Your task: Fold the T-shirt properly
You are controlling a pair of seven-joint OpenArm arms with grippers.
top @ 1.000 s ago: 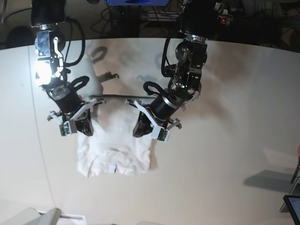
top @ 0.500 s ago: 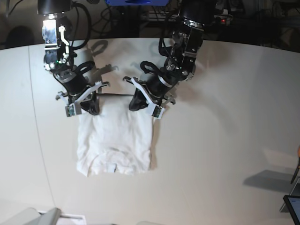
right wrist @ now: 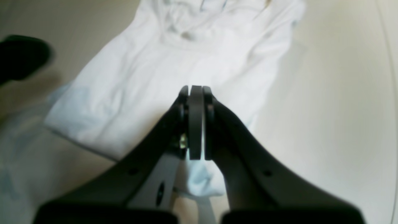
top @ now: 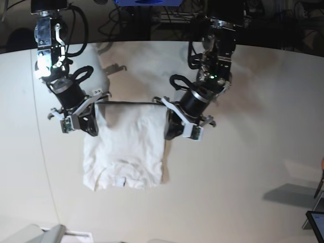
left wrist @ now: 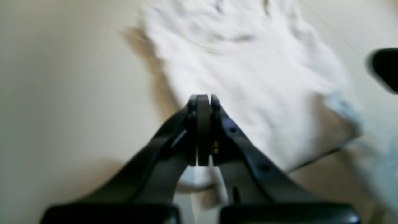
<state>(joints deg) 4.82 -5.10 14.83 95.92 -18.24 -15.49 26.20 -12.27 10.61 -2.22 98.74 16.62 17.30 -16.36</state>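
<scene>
1. On the base view's left, the right gripper (top: 87, 123) had its jaws fully together and empty, above the T-shirt. Its wrist view showed the pads pressed flat against each other, with the white cloth lying below them.
2. The T-shirt lay in the middle of the tabletop (top: 243, 167), nearer the far edge than the near one. It looked partly folded: narrowed to a rough rectangle, the collar end toward the near edge. Its far edge lay straight on the surface, held by neither gripper.
3. By my judgement the lengthwise fold was done.
4. On the base view's right, the left gripper (top: 174, 130) was likewise shut and empty above the table; its wrist view (left wrist: 202, 130) was blurred.
5. Bare tabletop lay open on every side of the garment, widest toward the right edge, so the fold had free room. Dark cables and equipment sat past the far edge, behind the arms.
</scene>
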